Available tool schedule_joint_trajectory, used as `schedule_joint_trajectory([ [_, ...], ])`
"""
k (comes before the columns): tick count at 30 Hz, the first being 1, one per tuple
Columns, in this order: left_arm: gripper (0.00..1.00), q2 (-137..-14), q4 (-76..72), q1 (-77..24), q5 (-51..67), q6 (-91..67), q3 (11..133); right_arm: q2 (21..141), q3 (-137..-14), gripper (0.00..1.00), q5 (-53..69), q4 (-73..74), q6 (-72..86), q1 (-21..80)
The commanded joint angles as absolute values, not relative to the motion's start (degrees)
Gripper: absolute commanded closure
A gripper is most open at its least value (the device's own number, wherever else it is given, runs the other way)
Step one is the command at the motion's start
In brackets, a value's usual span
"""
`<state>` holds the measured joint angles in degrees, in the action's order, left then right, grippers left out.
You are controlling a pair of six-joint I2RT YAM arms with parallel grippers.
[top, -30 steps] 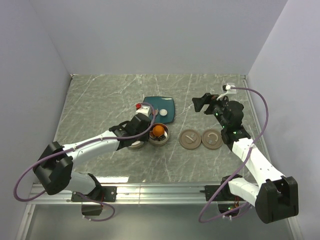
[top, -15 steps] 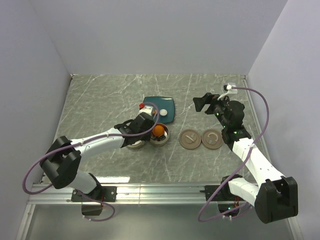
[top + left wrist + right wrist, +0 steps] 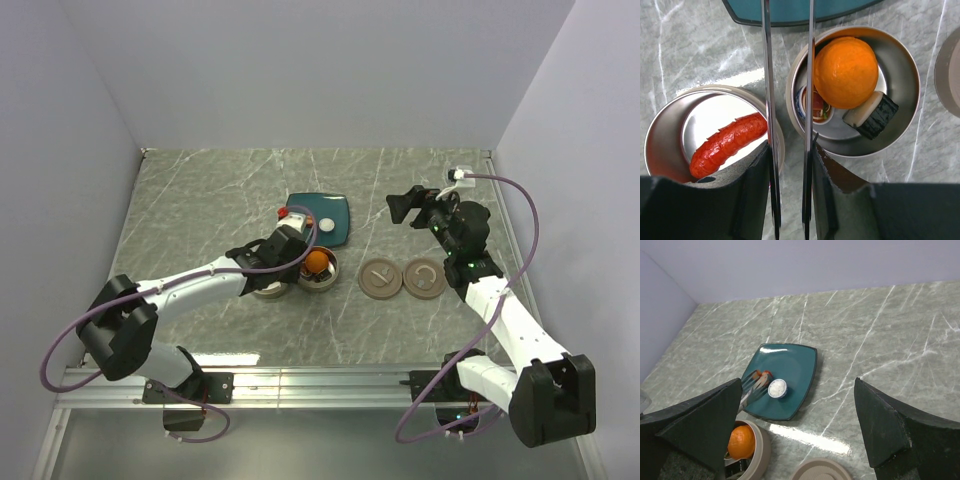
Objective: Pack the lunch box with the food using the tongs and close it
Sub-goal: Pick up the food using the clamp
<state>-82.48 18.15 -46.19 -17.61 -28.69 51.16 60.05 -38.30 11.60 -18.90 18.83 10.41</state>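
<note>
Marble tabletop (image 3: 200, 200) unchanged; tongs (image 3: 766, 75) in left claw (image 3: 791, 152) still by teal plate (image 3: 335, 215).

We see a grey-green marbled table (image 3: 200, 200). Directly on it sit a teal plate (image 3: 335, 215), a left tin (image 3: 662, 145) and a right tin (image 3: 905, 75) just beside each other near the plate, and to their right a left lid (image 3: 380, 279) beside a right lid (image 3: 425, 278).

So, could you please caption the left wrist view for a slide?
Tongs over two tins: one holding a red sausage, the other an orange ball and sushi roll.
</note>
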Motion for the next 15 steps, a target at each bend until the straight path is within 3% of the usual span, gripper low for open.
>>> schedule_joint_trajectory([
  [1, 0.6, -82.0, 17.67, -46.05, -16.26, -27.25, 52.73, 58.18, -39.11, 0.01, 12.22, -21.18, 19.34, 9.84],
  [10, 0.72, -83.76, 16.79, -46.05, -18.1, -27.42, 53.35, 58.1, -39.11, 0.01, 12.13, -21.09, 19.25, 9.84],
  [15, 0.78, -78.67, 15.56, -46.05, -19.95, -27.77, 51.95, 57.66, -39.02, 0.01, 12.13, -21.09, 19.16, 9.67],
])
